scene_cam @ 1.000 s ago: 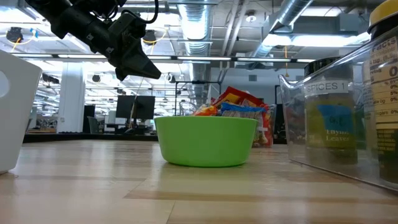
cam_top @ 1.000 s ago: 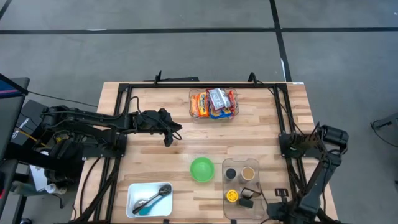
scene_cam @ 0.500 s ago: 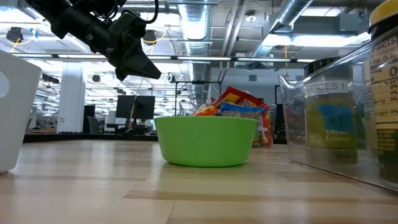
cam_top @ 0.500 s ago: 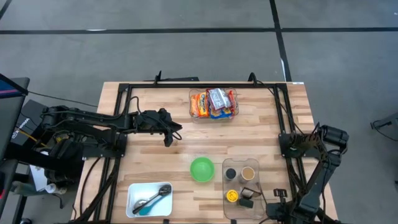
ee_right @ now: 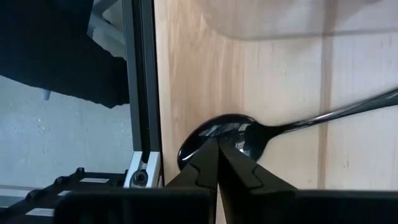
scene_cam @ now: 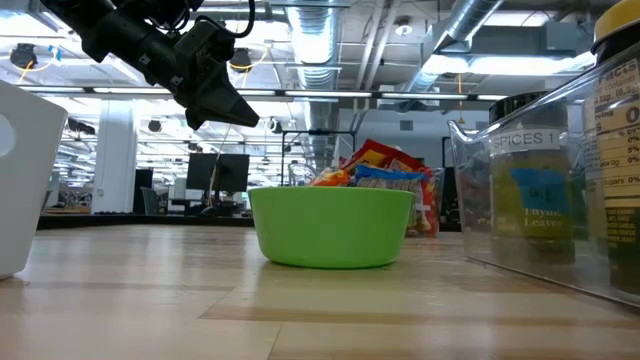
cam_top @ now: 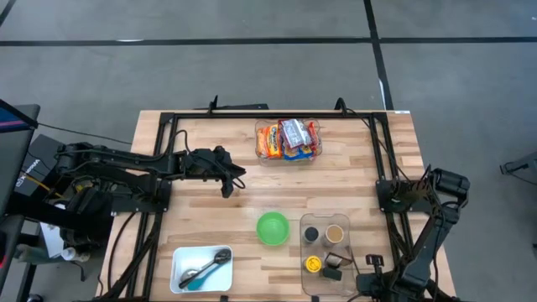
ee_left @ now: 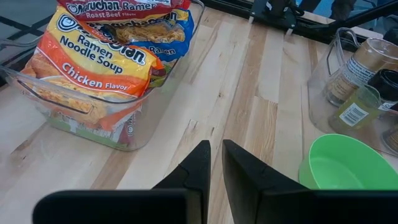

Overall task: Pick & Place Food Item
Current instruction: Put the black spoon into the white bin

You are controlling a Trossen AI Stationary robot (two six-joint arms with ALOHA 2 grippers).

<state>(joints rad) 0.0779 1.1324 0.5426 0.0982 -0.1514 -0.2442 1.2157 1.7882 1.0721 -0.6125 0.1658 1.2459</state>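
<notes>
Several ramen packets (cam_top: 288,139) (ee_left: 99,56) lie in a clear tub (ee_left: 124,134) at the table's far middle. My left gripper (cam_top: 229,181) (ee_left: 215,149) hangs shut and empty above the table, left of the tub, pointing toward it. The green bowl (cam_top: 272,228) (scene_cam: 332,226) rests on its base at the near middle. My right gripper (cam_top: 369,268) (ee_right: 217,142) is shut and points steeply down at the table's near right corner. It stands over the bowl of a dark spoon (ee_right: 239,132) that lies flat on the wood. My right gripper's shut fingertips (ee_right: 227,149) come from above over the spoon's bowl (ee_right: 199,138), at about its middle. The fingers themselves hide the meeting place, so I cannot tell whether they touch it. The spoon lies flat on the table.
A clear spice box (cam_top: 325,252) (scene_cam: 545,190) with jars stands right of the green bowl. A white bin (cam_top: 201,268) holding utensils sits at the near left. Black frame rails (cam_top: 382,159) (ee_right: 142,93) run along the table's sides.
My right gripper has tipped a little at the near right corner, staying shut. The left arm and all objects have kept still.
</notes>
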